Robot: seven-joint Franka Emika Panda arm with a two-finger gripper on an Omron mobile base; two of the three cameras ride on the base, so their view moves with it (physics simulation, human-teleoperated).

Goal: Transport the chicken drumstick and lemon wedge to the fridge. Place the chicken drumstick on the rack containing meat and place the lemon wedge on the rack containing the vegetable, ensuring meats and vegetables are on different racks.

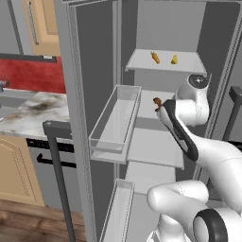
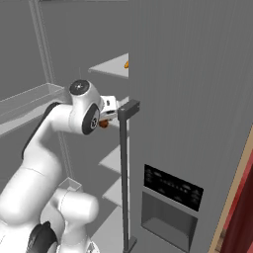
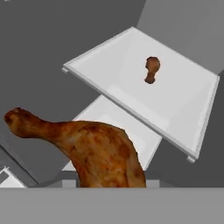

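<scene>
My gripper (image 1: 162, 108) is shut on the chicken drumstick (image 3: 94, 151), a browned leg that lies large across the bottom of the hand view between the fingertips. The same drumstick (image 1: 157, 101) shows at the hand's tip inside the open fridge, level with the middle rack (image 1: 146, 106). From the right it pokes out under the hand as an orange-brown bit, the drumstick (image 2: 104, 123). Beyond it a smaller piece of meat (image 3: 151, 69) lies on a white rack (image 3: 183, 100). On the top rack (image 1: 142, 64) a carrot (image 1: 155, 57) and the yellow lemon wedge (image 1: 174, 59) sit side by side.
The left fridge door stands open with a clear door bin (image 1: 116, 120) close to the arm. A dark bar handle (image 1: 56, 156) rises in front of it. The right door (image 2: 188, 123) with its handle (image 2: 123, 173) and dispenser panel (image 2: 168, 188) hems in the hand's right side. A marble counter (image 1: 38, 108) lies far left.
</scene>
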